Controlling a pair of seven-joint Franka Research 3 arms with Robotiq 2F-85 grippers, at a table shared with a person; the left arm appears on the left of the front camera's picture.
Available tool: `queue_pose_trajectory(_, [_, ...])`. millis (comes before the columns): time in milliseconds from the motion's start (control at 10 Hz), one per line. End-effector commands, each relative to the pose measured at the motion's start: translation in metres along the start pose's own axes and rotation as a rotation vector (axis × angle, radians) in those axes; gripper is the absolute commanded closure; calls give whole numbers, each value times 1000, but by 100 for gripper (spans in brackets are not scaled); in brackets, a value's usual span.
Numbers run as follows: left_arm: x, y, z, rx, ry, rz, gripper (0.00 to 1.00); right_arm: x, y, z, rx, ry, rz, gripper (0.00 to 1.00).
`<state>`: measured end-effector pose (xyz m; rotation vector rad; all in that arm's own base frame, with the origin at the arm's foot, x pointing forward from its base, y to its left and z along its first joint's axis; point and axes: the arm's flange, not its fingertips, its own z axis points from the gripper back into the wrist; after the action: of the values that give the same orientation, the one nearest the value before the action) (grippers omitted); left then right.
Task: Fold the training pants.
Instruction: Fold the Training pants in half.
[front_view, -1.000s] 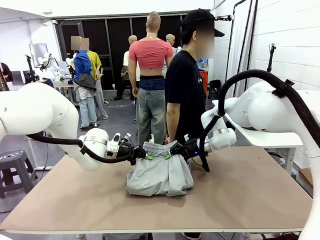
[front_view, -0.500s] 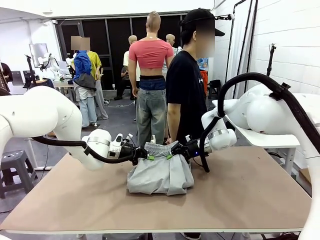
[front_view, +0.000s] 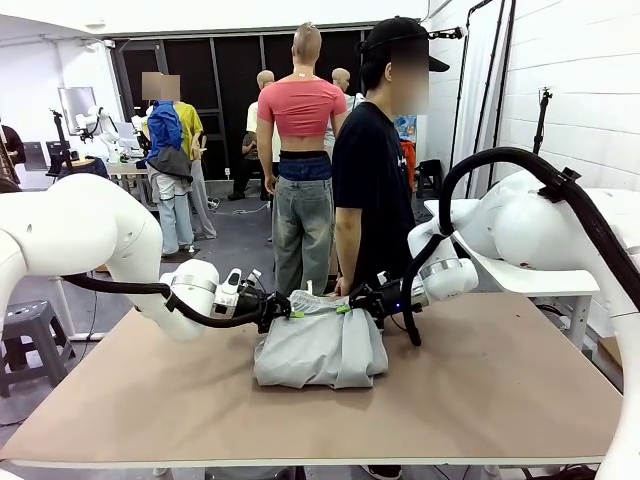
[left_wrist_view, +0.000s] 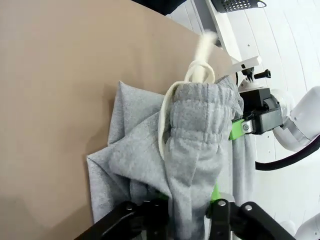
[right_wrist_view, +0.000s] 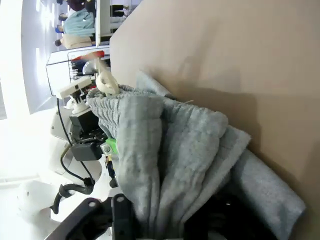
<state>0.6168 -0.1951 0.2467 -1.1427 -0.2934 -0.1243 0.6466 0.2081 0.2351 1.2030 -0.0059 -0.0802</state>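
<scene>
Training pants lying in a folded heap at mid-table, waistband end toward the far side, with the left gripper at its left corner and the right gripper at its right corner. Cloth between both sets of fingers, but whether clamped or loosening: cannot tell from these views. Best to lay the waistband flat and level, free both corners evenly, and back away low without dragging the drawstring or upper layer.
</scene>
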Motion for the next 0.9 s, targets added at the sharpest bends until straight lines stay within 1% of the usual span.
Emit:
queue_pose_trajectory(0, [3, -4, 9, 32, 10, 20, 0, 5, 4, 13, -69, -48, -24, 0])
queue_pose_trajectory(200, [3, -12, 22, 56, -12, 5, 0, 2, 10, 37, -145, -87, -36, 0])
queue_pose_trajectory(300, [4, -17, 35, 77, -35, -6, 0, 0, 17, 54, -221, -123, -44, 0])
queue_pose_trajectory(500, [4, -31, 60, 115, -76, -32, 0, -8, 36, 82, -327, -184, -31, 0])
queue_pose_trajectory(600, [-1, -41, 74, 135, -102, -44, 0, -15, 46, 94, -345, -203, -22, 0])
queue_pose_trajectory(700, [1, -47, 89, 158, -128, -67, 0, -13, 54, 99, -341, -216, 0, 0])
queue_pose_trajectory(800, [-1, -52, 97, 154, -147, -79, 0, -16, 56, 101, -334, -217, 12, 0])
